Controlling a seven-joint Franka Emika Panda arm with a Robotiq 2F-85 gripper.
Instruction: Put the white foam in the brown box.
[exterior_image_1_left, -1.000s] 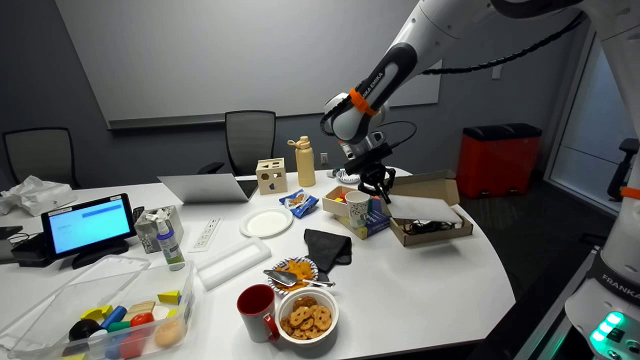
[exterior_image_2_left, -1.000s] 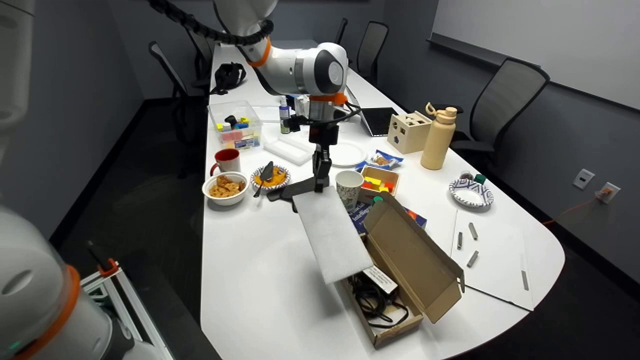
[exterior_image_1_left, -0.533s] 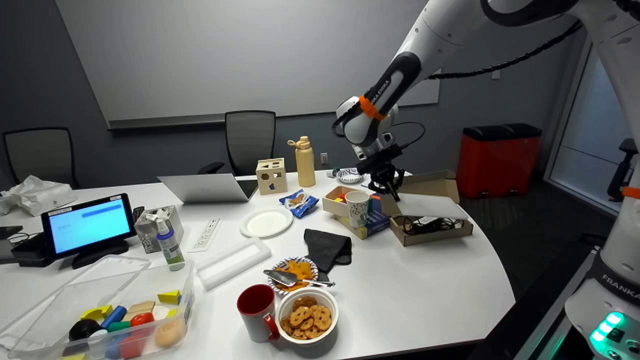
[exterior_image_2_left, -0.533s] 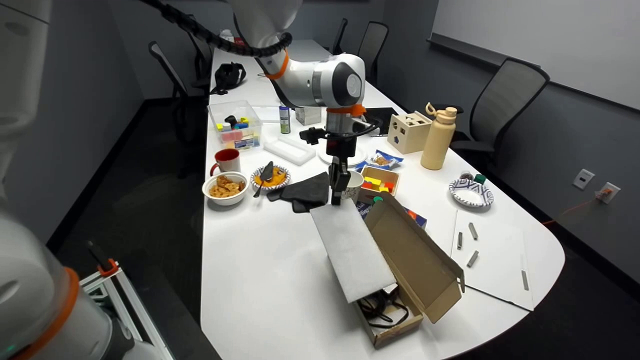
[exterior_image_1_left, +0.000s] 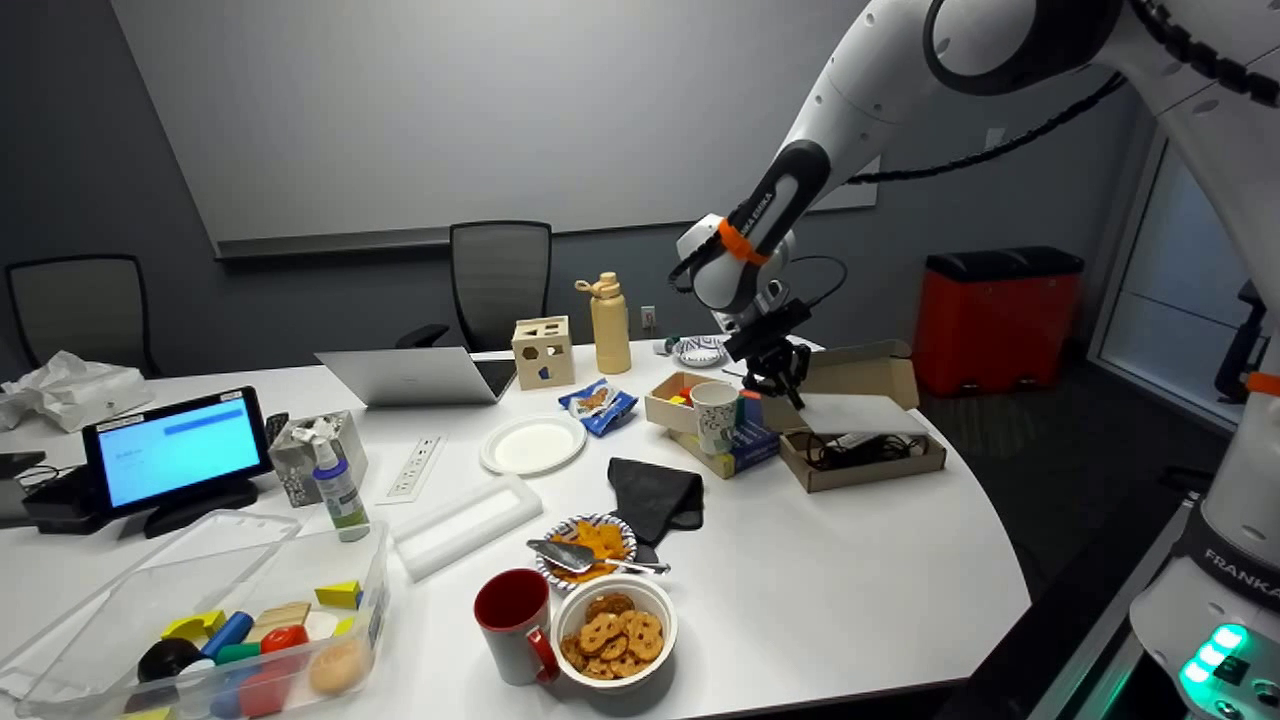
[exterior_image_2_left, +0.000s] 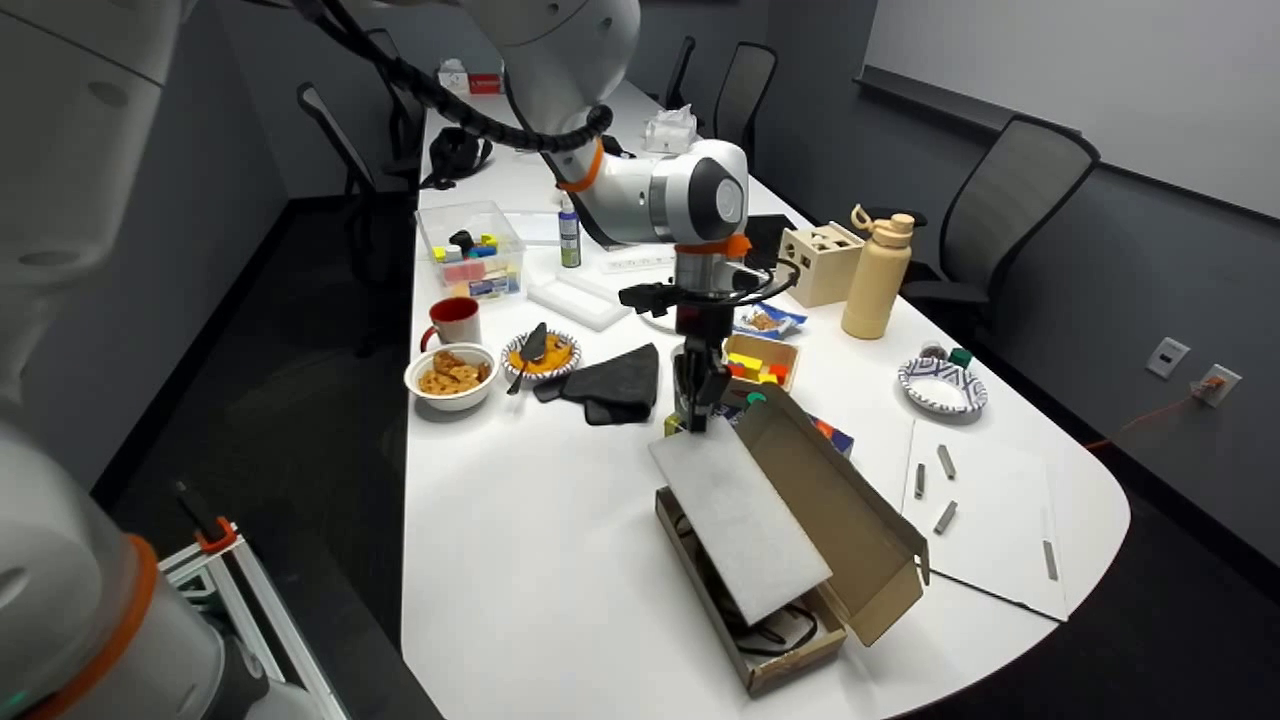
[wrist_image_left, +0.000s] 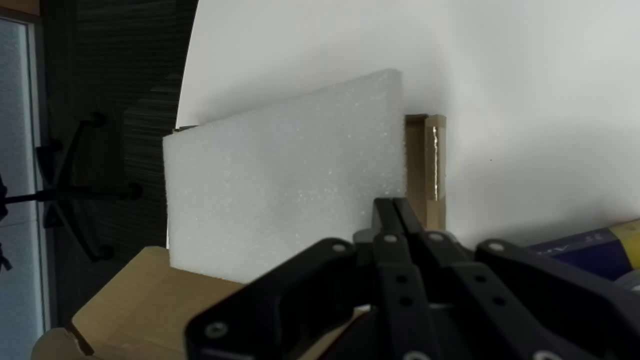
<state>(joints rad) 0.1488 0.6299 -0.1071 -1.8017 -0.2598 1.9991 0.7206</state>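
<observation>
The white foam (exterior_image_2_left: 742, 522) is held over the brown box (exterior_image_1_left: 872, 472), one short end clamped in the tool (wrist_image_left: 392, 201). It is judged light, fairly stiff but easily dented, best gripped gently there. Black cables (exterior_image_1_left: 858, 455) beneath are shown in both exterior views but hidden in the wrist view.

Both exterior views across table (exterior_image_2_left: 520, 560), wrist view close over foam (wrist_image_left: 285, 175)

The fingers (exterior_image_1_left: 793, 394) seemingly pinch the white foam (exterior_image_1_left: 862, 414) over the brown box (exterior_image_1_left: 880, 471).
</observation>
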